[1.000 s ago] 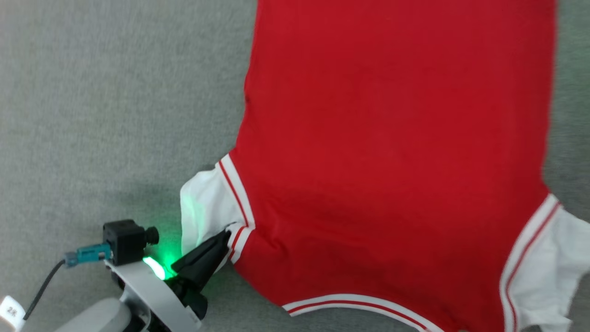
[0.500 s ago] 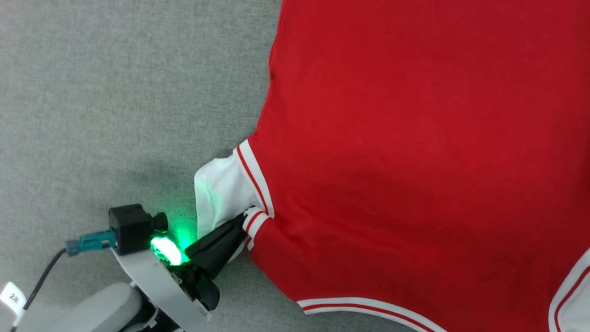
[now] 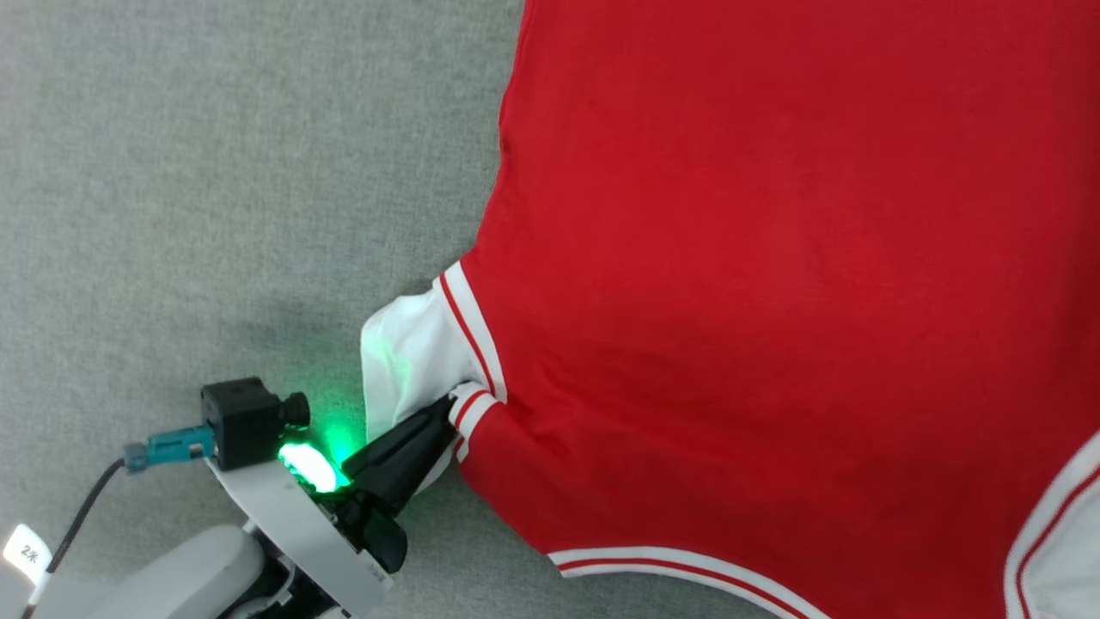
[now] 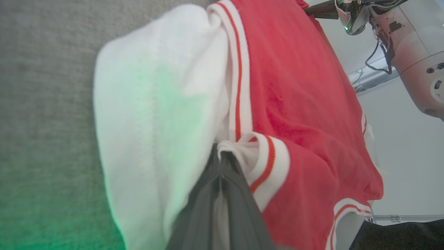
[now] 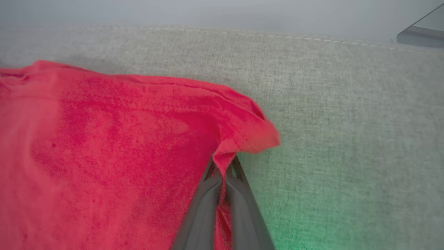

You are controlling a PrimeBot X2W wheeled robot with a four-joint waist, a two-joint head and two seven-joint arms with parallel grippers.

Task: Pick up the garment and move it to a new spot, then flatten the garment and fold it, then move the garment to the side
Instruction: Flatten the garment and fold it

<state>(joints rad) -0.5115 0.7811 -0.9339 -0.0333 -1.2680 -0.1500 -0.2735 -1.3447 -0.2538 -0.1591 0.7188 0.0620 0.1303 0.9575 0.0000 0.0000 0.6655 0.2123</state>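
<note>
Left gripper (image 3: 443, 413) was clamped tight on the shirt (image 3: 730, 301) at its striped sleeve seam, right gripper (image 5: 223, 165) pinched shut on a red hem corner. The shirt lay spread on the grey surface (image 3: 215, 172). Best to pull both ends apart evenly and low.

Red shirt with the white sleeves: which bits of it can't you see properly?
- Head view: the red soft-fabric shirt with white short sleeves runs past the top and right edges, cutting off its upper end and most of one sleeve.
- Right wrist view: the pinched red corner covers the tips of the right gripper.
- Left wrist view: the left gripper is blurred, too close to the camera.
</note>
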